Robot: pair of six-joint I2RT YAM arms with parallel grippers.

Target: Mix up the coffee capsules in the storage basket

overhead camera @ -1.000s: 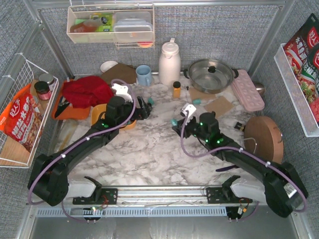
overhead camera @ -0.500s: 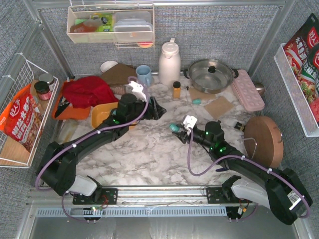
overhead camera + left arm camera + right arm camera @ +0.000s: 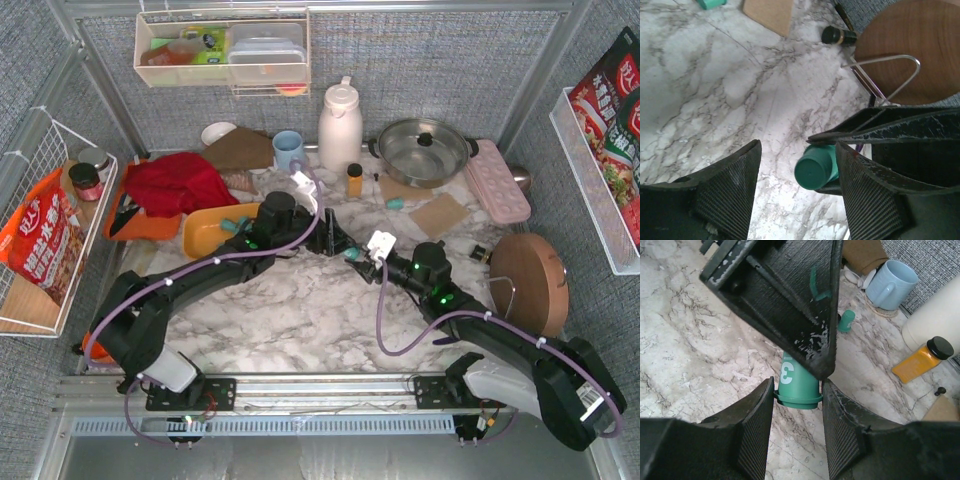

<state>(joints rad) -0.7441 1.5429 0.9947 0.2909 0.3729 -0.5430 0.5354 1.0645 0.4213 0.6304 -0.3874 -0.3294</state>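
A teal coffee capsule marked with a white 3 is held by its rim in my right gripper, well above the marble. My left gripper has come in from the opposite side. Its jaws stand open around the same capsule: the right finger is close against it and the left finger is well clear. In the top view the two grippers meet at mid-table, left gripper against right gripper. The orange storage basket lies left of them, with a teal capsule showing inside. Another teal capsule lies loose on the marble.
Along the back stand a blue mug, a white thermos, an amber bottle and a steel pot. A pink tray and a round wooden board lie right. A red cloth covers the orange board.
My left arm has swung right from over the basket to the right gripper, and its jaws have narrowed around the held capsule. The right gripper shifted slightly, then held still.
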